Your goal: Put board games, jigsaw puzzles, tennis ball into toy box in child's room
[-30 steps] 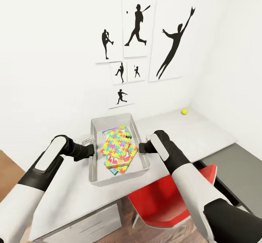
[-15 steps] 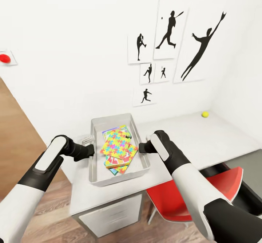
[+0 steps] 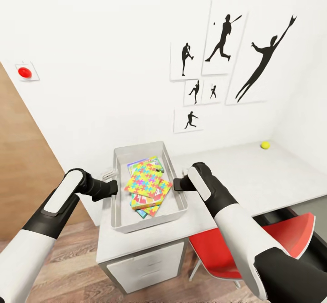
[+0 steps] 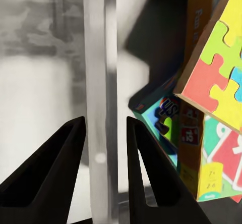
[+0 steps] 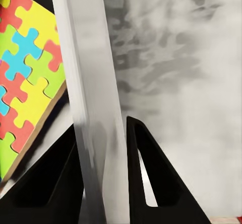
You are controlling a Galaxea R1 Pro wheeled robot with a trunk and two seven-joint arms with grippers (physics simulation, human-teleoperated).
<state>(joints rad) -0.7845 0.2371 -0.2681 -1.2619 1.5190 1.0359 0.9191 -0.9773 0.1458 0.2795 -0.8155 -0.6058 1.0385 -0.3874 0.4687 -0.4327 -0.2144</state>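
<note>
Toy box [image 3: 119, 189]: shallow rectangular grey metal tray with upright walls and a rolled rim, held between both arms above the near left end of the white table [image 3: 254, 176]. Contact with the tabletop cannot be judged from the head view.

Contents: loose tilted stack of flat boxes. Topmost, a jigsaw puzzle [image 3: 144, 180], square, patterned in yellow, green, pink and blue interlocking pieces, lying askew. Beneath it, a red-faced box with white lettering [image 3: 154, 197], then further coloured edges, including a light blue corner [image 3: 141, 213] toward the near wall. Exact count of items in the stack not determinable.

Left gripper [image 4: 105, 133]: dark fingers [image 4: 65, 148] set one on each side of the box's left wall, closed narrowly onto it. Seen in the left wrist view: puzzle corner [image 4: 217, 72] and a card-printed box [image 4: 212, 168] just inside that wall.

Right gripper [image 5: 103, 133]: fingers [image 5: 146, 158] straddling the right wall [image 5: 91, 82] in the same manner, clamped on the metal strip, with the puzzle face [image 5: 25, 62] lying just inside.

Tennis ball [image 3: 265, 145]: small, yellow-green, resting on the table near the far right corner by the wall, well apart from the toy box.

Surroundings: red chair [image 3: 254, 244] tucked under the table, drawer unit [image 3: 145, 266] below the box, black silhouette posters [image 3: 222, 53] on the white wall, wood-plank floor [image 3: 77, 271].
</note>
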